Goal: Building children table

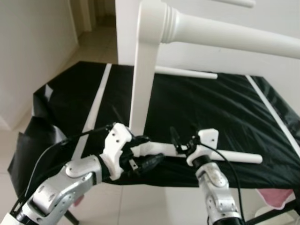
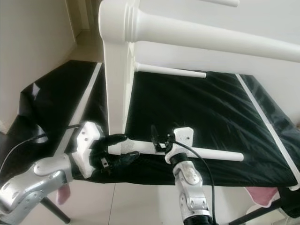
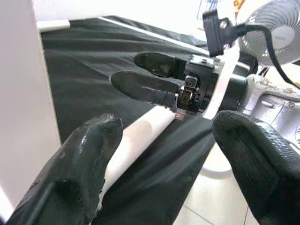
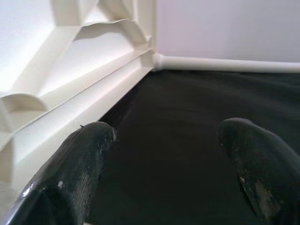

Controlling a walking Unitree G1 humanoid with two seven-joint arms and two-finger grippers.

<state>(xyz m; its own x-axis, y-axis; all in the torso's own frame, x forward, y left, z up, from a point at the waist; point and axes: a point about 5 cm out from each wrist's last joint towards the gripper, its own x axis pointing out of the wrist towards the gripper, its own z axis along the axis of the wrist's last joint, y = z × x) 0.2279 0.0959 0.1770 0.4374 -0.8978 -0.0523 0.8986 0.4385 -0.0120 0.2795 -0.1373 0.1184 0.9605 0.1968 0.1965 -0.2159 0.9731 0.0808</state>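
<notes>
steadying the white frame (image 1: 143,70) on the black cloth (image 1: 215,112): left gripper (image 1: 140,161) spread wide around the lower rail (image 1: 234,156), right gripper (image 1: 183,136) open, empty, ready to brace.

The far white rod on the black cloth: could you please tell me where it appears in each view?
Left eye view: far white rod, right of the upright post.
Right eye view: again right of the post.
Left wrist view: at the far edge of the black cloth.
Right wrist view: same far edge.
Shared landmark: black cloth.
</notes>
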